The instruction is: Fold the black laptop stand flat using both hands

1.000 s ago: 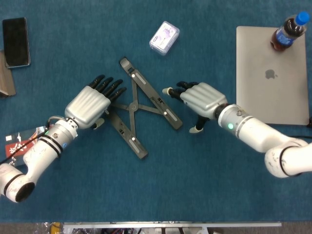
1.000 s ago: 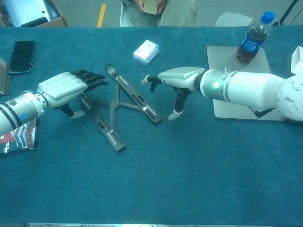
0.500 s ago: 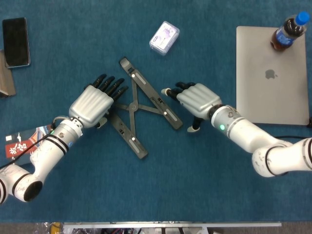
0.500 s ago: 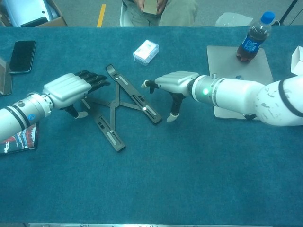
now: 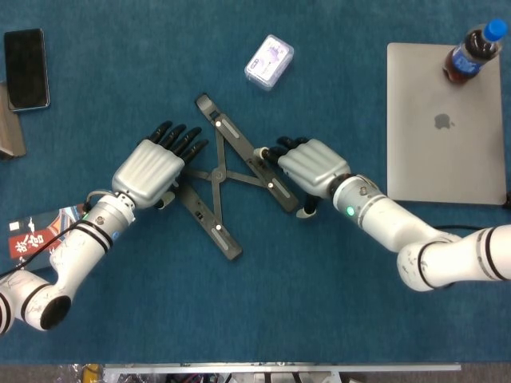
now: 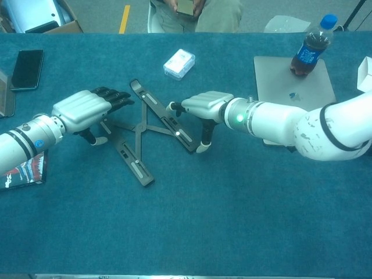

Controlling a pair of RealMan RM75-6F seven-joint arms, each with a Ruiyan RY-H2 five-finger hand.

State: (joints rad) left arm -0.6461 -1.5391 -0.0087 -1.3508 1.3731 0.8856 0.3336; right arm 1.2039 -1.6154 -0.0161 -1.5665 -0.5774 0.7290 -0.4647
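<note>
A phone [image 5: 25, 69] lies at the far left edge of the table [image 5: 335, 319]. The left hand [image 5: 152, 169] sits palm down just left of the stand [image 5: 227, 177], its dark fingers [image 5: 182, 142] extended and apart, holding nothing; the fingertips reach over the upper end of the stand's left bar, though contact cannot be told from either view. The stand lies mid-table, spread in an X: two long bars running from upper left to lower right, joined by thin cross links. Its long axis is that same diagonal, so the bars must be pushed toward each other, across the axis, to close it flat. A small white box [image 5: 269, 61] rests beyond the stand. The right hand [image 5: 311, 166] is just beside the right bar, fingers apart and empty, fingertips at the bar's outer edge and thumb hanging down near its lower end. Both hands are about equally near, one to each bar. A laptop [image 5: 443, 128] with a bottle [image 5: 473, 49] on it lies at the far right.

Compared with a second ago, the right hand has slid left to the right bar, while the left hand has barely shifted. The stand has not moved.
</note>
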